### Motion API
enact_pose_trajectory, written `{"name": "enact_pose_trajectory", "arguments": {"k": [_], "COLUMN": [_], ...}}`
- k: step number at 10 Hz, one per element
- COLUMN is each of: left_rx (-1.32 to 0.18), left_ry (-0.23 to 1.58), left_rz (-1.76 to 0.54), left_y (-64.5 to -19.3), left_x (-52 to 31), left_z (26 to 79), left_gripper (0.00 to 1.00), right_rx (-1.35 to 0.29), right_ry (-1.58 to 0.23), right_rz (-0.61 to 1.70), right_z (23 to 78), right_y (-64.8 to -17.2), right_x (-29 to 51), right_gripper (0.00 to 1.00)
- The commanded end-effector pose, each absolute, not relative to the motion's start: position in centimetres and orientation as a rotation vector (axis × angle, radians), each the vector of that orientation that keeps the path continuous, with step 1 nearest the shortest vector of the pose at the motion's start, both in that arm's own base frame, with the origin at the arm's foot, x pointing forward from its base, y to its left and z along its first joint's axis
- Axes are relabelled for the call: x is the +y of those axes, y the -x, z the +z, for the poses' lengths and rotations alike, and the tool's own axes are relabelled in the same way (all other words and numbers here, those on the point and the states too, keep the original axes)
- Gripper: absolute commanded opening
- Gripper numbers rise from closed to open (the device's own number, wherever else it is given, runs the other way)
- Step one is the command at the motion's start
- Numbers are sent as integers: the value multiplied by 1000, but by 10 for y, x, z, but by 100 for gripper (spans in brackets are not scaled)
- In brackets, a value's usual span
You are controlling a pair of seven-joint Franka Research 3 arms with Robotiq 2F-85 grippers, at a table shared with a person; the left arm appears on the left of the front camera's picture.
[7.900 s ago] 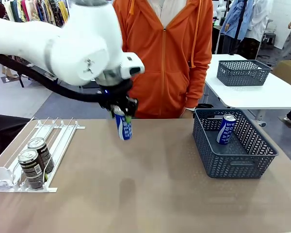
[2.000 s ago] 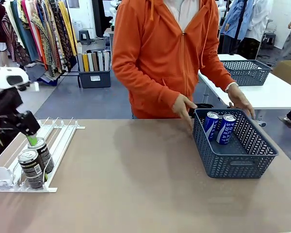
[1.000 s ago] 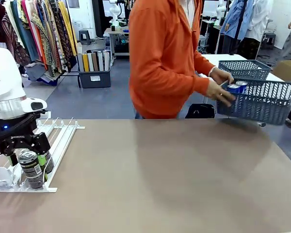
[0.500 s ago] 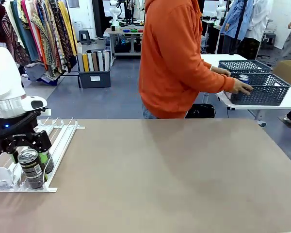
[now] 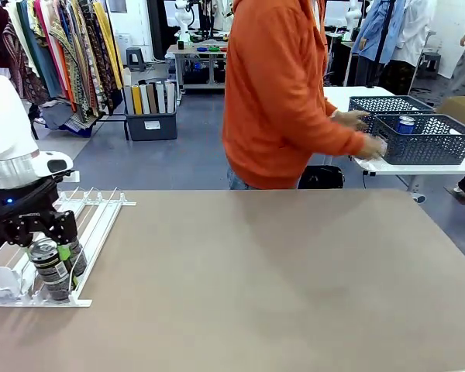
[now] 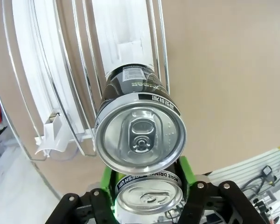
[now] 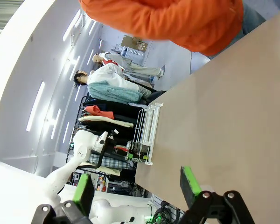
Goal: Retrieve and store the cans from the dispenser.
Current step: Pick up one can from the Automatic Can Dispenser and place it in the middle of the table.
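Since a second ago the left gripper [image 5: 43, 252] has drawn its green pads in against a dark can [image 6: 149, 198], and now grips it below its silver top at the stop end of the white dispenser [image 5: 101, 215]. Just beyond the gripper, up the rails, stands a second dark can [image 6: 140, 137]. Bare tan table [image 5: 256, 287] spreads away to the gripper's right. Well off past its far edge, a person in an orange hoodie [image 5: 279, 93] has set the dark lattice basket [image 5: 426, 143], with a blue can [image 5: 405, 124] inside, on a white table [image 5: 349, 93]. The right gripper [image 7: 137, 186] hangs with its pads spread wide and nothing between them.
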State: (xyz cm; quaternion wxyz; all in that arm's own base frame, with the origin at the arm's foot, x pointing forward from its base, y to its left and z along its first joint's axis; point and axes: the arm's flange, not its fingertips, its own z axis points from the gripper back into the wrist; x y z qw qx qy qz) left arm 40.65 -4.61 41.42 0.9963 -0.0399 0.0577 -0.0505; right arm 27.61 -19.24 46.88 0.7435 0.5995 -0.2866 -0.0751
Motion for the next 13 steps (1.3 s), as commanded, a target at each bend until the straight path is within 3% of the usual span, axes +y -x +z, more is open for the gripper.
{"name": "enact_pose_trajectory", "arguments": {"k": [1, 3, 7, 9, 13], "left_rx": [94, 40, -53, -206, -386], "left_ry": [83, 94, 109, 145, 326], "left_rz": [-74, -72, -55, -32, 45], "left_y": [-401, -390, -343, -320, -290], "left_x": [-45, -37, -18, -5, 27], "left_z": [414, 440, 549, 598, 623], "left_gripper": [0, 0, 0, 0, 0], "right_rx": [-647, -647, -647, -647, -647], "right_ry": [-1336, -1336, -1336, -1336, -1336], "right_rz": [-172, -172, -172, -172, -172], "right_z": [474, 474, 474, 474, 474], "right_y": [-279, -279, -279, -279, -279], "right_x": [-191, -191, -191, -191, -191], "right_gripper": [100, 100, 100, 100, 100]}}
